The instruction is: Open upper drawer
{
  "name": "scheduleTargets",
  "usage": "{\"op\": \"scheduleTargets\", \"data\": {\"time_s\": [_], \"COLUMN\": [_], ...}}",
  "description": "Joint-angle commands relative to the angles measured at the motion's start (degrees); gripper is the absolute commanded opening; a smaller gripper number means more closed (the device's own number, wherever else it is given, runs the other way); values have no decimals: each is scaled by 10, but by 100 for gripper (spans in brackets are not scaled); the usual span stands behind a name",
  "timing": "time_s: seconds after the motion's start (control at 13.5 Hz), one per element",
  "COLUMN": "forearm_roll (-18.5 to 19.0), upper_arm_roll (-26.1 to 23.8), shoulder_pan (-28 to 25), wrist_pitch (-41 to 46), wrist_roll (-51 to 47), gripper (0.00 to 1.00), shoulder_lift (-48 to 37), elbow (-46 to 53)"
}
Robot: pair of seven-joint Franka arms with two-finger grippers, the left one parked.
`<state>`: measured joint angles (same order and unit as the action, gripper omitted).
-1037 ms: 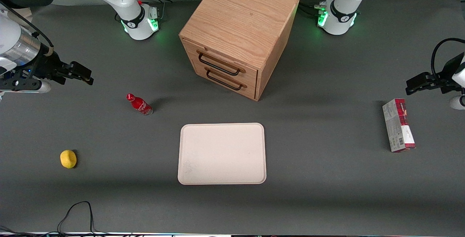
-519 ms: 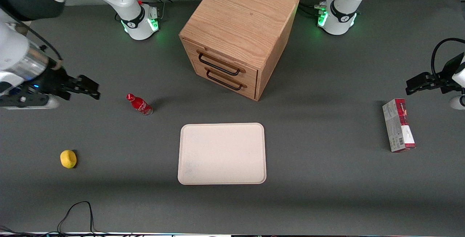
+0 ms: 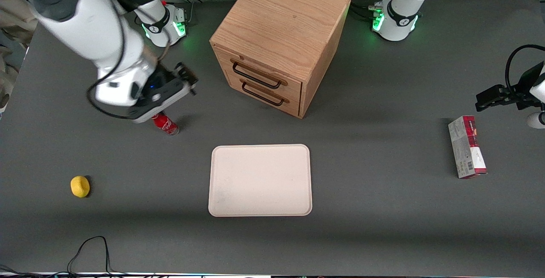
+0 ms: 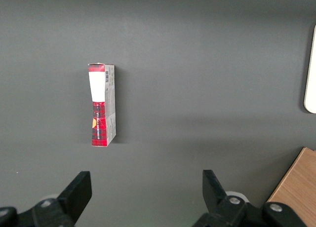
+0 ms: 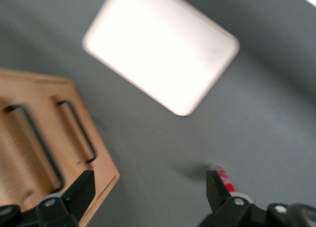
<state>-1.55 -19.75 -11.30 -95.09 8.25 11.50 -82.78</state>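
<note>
Front view: cabinet (image 3: 284,35) sits mid-counter near the robot-side edge, turned at an angle. Upper drawer (image 3: 259,72) is the top one of two on its face: wide, shallow, light oak, with a thin black wire bar handle (image 3: 256,77). Its front sits flush with the cabinet, so it is closed. Lower drawer (image 3: 265,93) matches it, same handle. Gripper (image 3: 187,78) hovers above the counter in front of the cabinet, off toward the working arm's end, not touching either handle. Red bottle (image 3: 165,124) lies just beside the arm's wrist and nearer the camera, partly covered by it. Tray (image 3: 260,180) lies flat mid-counter, nearer the camera than the cabinet. Yellow ball (image 3: 80,186) sits toward the working arm's end, near the camera-side edge. Box (image 3: 466,146) lies toward the parked arm's end.

Right wrist view: gripper (image 5: 148,192) fingers are spread wide apart, nothing between them. Upper drawer (image 5: 22,148) and lower drawer (image 5: 74,133) both show with their black handles, blurred. Tray (image 5: 160,49) and bottle (image 5: 226,178) cap also visible.

Left wrist view: box (image 4: 102,103) on bare counter, tray corner (image 4: 311,74) at the frame edge, cabinet corner (image 4: 296,187) too.
</note>
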Motion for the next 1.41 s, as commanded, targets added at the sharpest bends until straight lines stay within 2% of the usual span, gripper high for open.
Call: {"op": "scheduleTargets", "data": {"time_s": [0.0,0.15,0.3,0.59,1.33], "forearm_roll": [1,-4,-16,-15,-16], "upper_arm_roll": [-81,-127,-144,-145,-145], "shoulder_pan": [6,5,5,6,1], "wrist_pitch": [17,14,4,-31,-98], "wrist_roll": [32,34,39,106,117], "gripper": [100,100,100,100,100], "shoulder_lift": [51,85,112,138,156], "elbow": [29,28,27,7,-62]}}
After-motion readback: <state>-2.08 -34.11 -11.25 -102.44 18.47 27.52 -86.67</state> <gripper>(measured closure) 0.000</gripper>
